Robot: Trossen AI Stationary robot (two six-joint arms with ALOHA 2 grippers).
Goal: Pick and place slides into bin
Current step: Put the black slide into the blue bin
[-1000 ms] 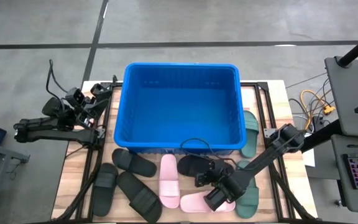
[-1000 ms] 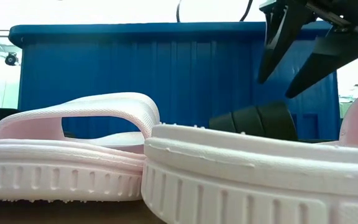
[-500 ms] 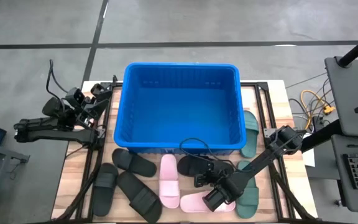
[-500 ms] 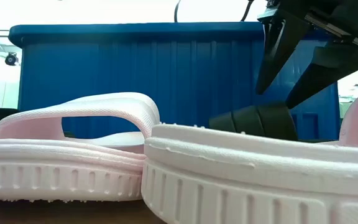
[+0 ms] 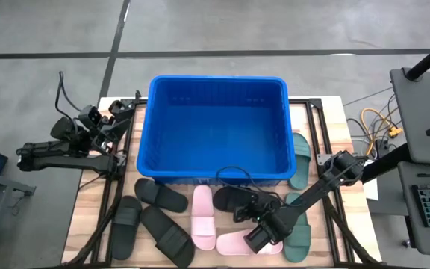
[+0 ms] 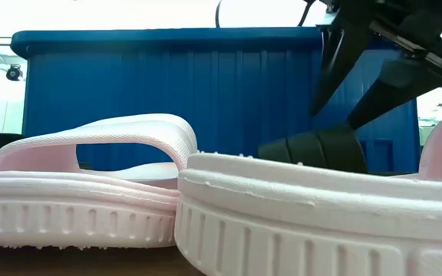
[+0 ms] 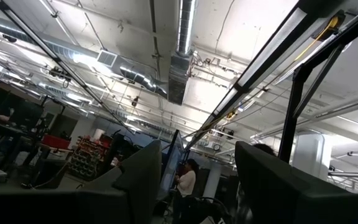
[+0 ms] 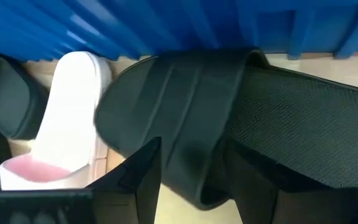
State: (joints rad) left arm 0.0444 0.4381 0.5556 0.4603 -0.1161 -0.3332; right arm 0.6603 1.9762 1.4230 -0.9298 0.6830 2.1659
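Bin: the large rectangular bright blue plastic tub with ribbed walls point(image 5: 216, 128) stands at the far middle of the wooden table point(image 5: 84, 217), its long axis running left to right; nothing shows inside it.
Black slide under the gripper: a black foam sandal with one wide strap point(image 5: 234, 199) lies just in front of the tub's near wall, long axis roughly left to right across the table, strap end toward the left arm.
Right gripper: the right gripper point(image 5: 251, 210) hangs low over this black sandal with its two dark fingers apart, one to each side of the strap; in the right wrist view the strap point(image 8: 197, 118) fills the gap between them. Contact cannot be told.
Pink slides: one pale pink foam sandal point(image 5: 203, 217) lies with its long axis running near to far, one end at the tub wall; the second pale pink sandal point(image 5: 234, 243) lies crosswise at the near edge, partly under the right arm.
Other black slides: three black foam sandals point(image 5: 159, 196) sit at the near left, at differing slants.
Green slides: one dark green foam sandal point(image 5: 300, 160) lies along the tub's right side, long axis near to far; the other dark green sandal point(image 5: 298, 243) is at the near right.
Left gripper: the left gripper point(image 5: 122, 113) waits beside the tub's left wall, fingers parted, holding nothing.
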